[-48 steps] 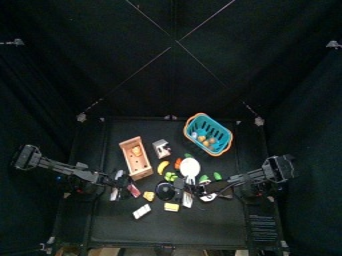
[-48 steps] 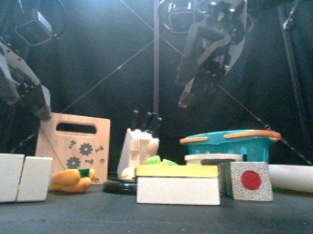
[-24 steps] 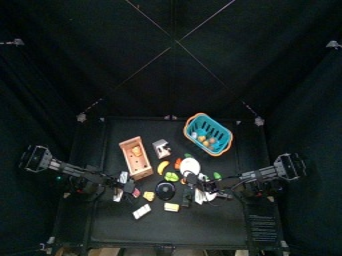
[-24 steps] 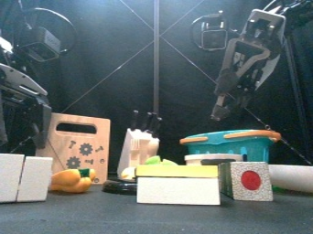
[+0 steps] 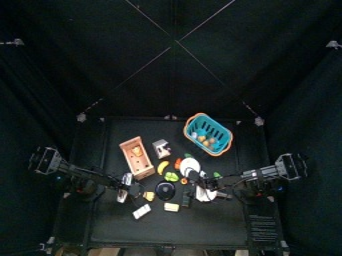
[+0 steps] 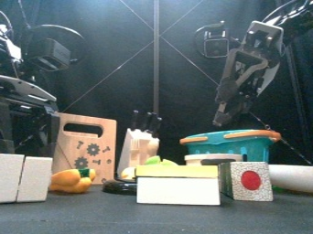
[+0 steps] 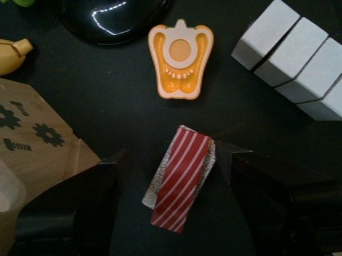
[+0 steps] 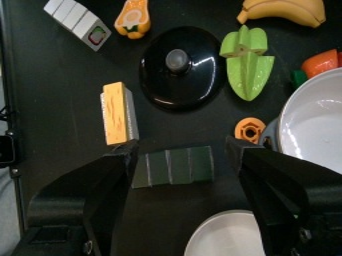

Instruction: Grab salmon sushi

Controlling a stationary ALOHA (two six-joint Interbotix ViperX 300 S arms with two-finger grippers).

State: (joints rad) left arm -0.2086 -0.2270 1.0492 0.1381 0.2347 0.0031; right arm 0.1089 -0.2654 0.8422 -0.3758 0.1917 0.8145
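The salmon sushi (image 7: 182,178), a red-and-white striped piece, lies on the black table. In the left wrist view it sits between the open jaws of my left gripper (image 7: 177,160), which straddles it without closing on it. In the top view my left gripper (image 5: 128,186) is over the table's front left. My right gripper (image 8: 187,160) is open and empty over a dark green block (image 8: 174,166). It hangs high at the right in the front view (image 6: 222,114). The sushi is hidden in the front view.
Near the sushi are an orange pepper half (image 7: 181,58), white blocks (image 7: 297,58) and a wooden board (image 7: 38,135). Under the right arm are a black lid (image 8: 183,67), an egg sushi (image 8: 118,110) and a green star fruit. A blue basket (image 5: 207,130) stands at the back.
The right arm has swung from the middle towards the right in the front view. The left arm has come lower.
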